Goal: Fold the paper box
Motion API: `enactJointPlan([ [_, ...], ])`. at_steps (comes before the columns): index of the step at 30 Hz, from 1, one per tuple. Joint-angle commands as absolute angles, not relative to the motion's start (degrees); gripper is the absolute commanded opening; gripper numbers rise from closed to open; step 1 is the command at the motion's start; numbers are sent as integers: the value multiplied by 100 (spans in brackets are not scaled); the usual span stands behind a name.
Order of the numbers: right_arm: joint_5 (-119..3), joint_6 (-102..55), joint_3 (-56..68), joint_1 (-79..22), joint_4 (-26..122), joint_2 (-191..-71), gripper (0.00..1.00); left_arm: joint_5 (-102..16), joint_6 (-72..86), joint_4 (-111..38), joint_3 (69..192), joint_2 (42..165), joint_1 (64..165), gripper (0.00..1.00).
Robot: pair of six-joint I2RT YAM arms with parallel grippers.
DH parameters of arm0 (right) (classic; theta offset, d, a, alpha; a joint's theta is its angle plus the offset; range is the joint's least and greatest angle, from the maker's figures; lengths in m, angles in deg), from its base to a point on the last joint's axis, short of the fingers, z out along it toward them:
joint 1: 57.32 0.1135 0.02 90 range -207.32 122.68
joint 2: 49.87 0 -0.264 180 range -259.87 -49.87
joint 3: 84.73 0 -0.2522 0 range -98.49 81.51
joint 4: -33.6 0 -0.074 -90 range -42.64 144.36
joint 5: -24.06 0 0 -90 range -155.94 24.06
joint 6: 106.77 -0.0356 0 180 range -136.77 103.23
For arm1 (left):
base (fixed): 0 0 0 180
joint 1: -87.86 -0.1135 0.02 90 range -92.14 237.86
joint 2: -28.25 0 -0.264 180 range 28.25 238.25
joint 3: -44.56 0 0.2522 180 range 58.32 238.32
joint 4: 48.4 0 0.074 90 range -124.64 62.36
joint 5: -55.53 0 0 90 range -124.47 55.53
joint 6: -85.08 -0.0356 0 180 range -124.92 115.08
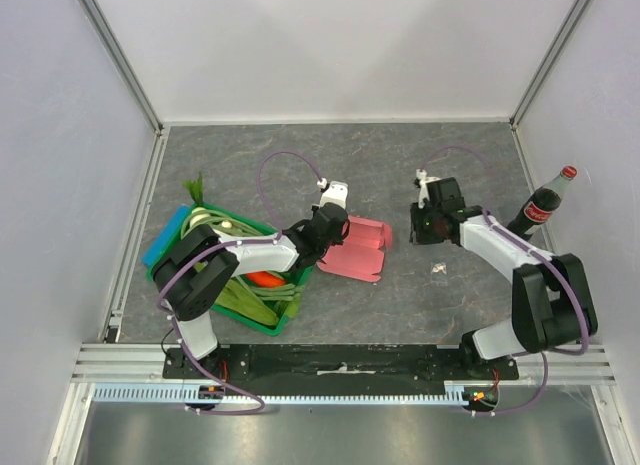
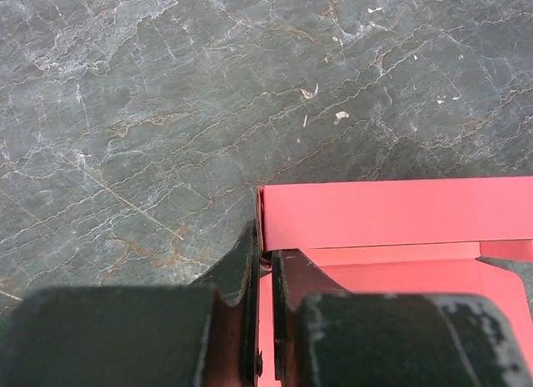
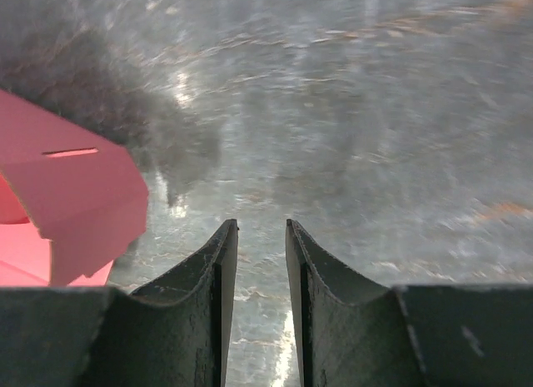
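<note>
The pink paper box (image 1: 360, 248) lies partly folded on the dark table, just right of the crate. My left gripper (image 1: 333, 232) is at its left edge. In the left wrist view the jaws (image 2: 266, 247) are shut on a thin upright wall of the paper box (image 2: 391, 212), with pink card showing between the fingers. My right gripper (image 1: 418, 225) hovers to the right of the box, apart from it. Seen from the right wrist, it (image 3: 261, 229) stands open with only table between the fingers, and a pink flap (image 3: 79, 195) lies off to the left.
A green crate (image 1: 268, 328) of vegetables sits under the left arm, with a blue piece (image 1: 165, 235) at its far left. A cola bottle (image 1: 545, 205) stands by the right wall. A small white scrap (image 1: 440, 268) lies near the right arm.
</note>
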State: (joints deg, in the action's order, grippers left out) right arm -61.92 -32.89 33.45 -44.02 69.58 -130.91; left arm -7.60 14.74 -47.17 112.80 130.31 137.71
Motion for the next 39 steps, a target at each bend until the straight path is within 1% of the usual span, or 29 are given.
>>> enactJointPlan([
  [1, -6119, -2538, 3264, -3904, 6319, -13363, 37, -687, 1434, -5107, 11379, 13082, 13769, 2],
  [6, -6084, -2301, 3202, -3412, 5783, -13512, 38, -617, 1284, -5186, 11361, 13090, 13769, 2],
  [14, -5645, -2257, 3501, -3113, 5159, -13469, 38, -713, 1231, -5248, 11361, 13073, 13769, 2],
  [20, -5759, -2318, 3633, -3034, 4790, -13425, 40, -801, 1266, -5239, 11343, 13038, 13769, 2],
  [27, -5416, -2617, 4292, -3007, 3849, -12960, 41, -775, 1512, -4914, 11396, 12941, 13778, 2],
  [33, -5557, -2802, 4591, -3007, 3542, -12845, 42, -503, 1592, -5124, 11247, 12976, 13769, 2],
  [37, -5591, -2943, 5100, -2963, 2856, -12652, 43, -564, 1547, -5371, 11194, 13003, 13769, 2],
  [39, -5880, -2899, 5153, -2946, 2706, -12669, 43, -643, 1556, -5406, 11194, 13003, 13769, 2],
])
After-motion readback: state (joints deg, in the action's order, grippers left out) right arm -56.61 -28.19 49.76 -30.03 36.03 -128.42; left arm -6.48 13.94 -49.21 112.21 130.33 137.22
